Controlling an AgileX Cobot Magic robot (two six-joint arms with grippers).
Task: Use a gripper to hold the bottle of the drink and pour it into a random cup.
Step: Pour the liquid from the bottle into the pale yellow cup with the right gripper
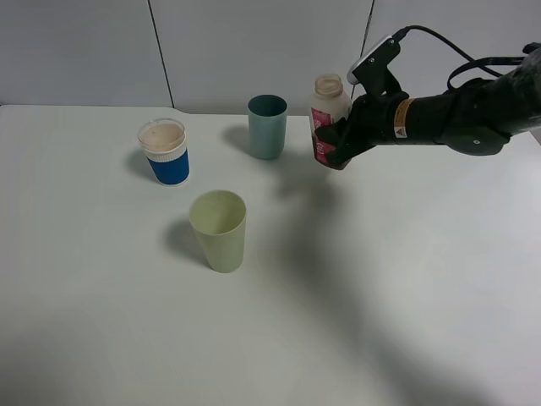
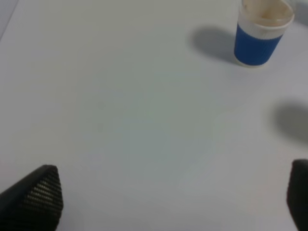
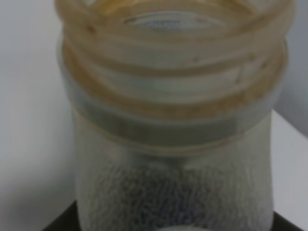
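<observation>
Count: 1 drink bottle (image 1: 330, 106), 3 cups, 2 hands. R hand (image 1: 336, 145) is clamping round the bottle's pink-red label and holding it about upright, seemingly just off the desk (image 1: 406, 296), right beside the teal tumbler (image 1: 267, 127). Neck is showing uncapped, w/ brownish film on the threads. Pale yellow-green tumbler (image 1: 218, 230) is standing nearest the front, well apart from the bottle. Blue cup w/ white rim (image 1: 166, 152) is sitting at left. L hand (image 2: 168, 204) is hovering over bare desk, fingers spread wide, gripping nothing.
</observation>
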